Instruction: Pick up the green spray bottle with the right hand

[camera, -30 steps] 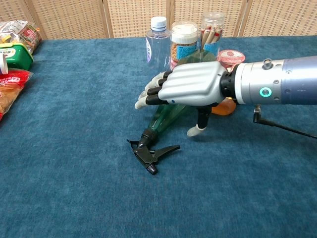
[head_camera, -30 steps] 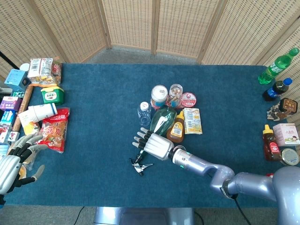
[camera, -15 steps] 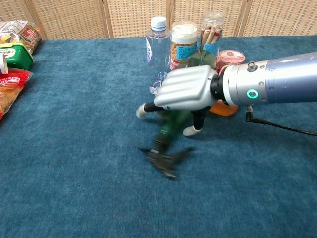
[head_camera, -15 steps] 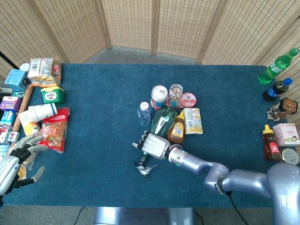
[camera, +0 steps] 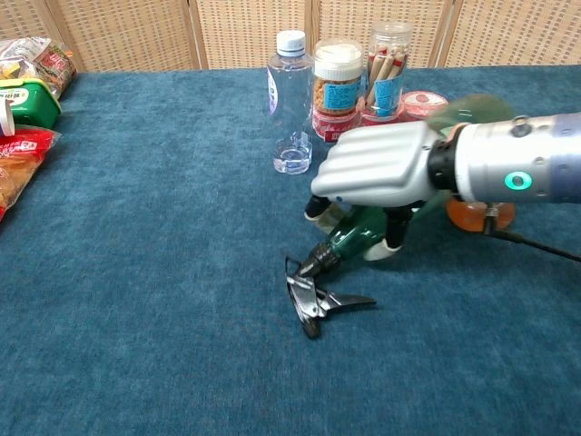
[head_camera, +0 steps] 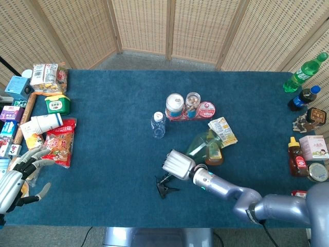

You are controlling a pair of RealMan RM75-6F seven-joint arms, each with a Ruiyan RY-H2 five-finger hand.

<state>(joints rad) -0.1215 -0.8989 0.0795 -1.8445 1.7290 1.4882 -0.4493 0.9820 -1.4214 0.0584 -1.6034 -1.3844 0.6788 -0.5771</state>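
Green translucent plastic spray bottle (camera: 363, 238) with its black trigger head (camera: 313, 300) is now seen wrapped by the right hand (camera: 381, 177), whose silver fingers are curled down over the bottle's neck and shoulder, the thumb tip (camera: 392, 245) showing below on the near side. A second ago the same hand was laid flat and spread above the bottle; the fingers have since been closed. In closing, the bottle has been dragged across the blue carpeted desk (camera: 136, 300) toward the robot's right: in the head view its body (head_camera: 203, 146) now lies well clear of the clear water bottle (head_camera: 159, 124) and the two lidded jars (head_camera: 182, 104) it earlier lay just beside. The orange-brown squeeze bottle (head_camera: 215, 157) and the flat yellow-white sachet (head_camera: 223, 131) appear to have been pushed along with it and now lie slanted beside the green body.

For the task this is judged as a grasp made but a lift not yet shown: the trigger head seems to rest on or just above the desk surface, and which cannot be told. The grip sits near the neck, so the heavier body may swing on lifting.

The left hand (head_camera: 13, 180) is seen at the far left edge, fingers spread, with nothing held.
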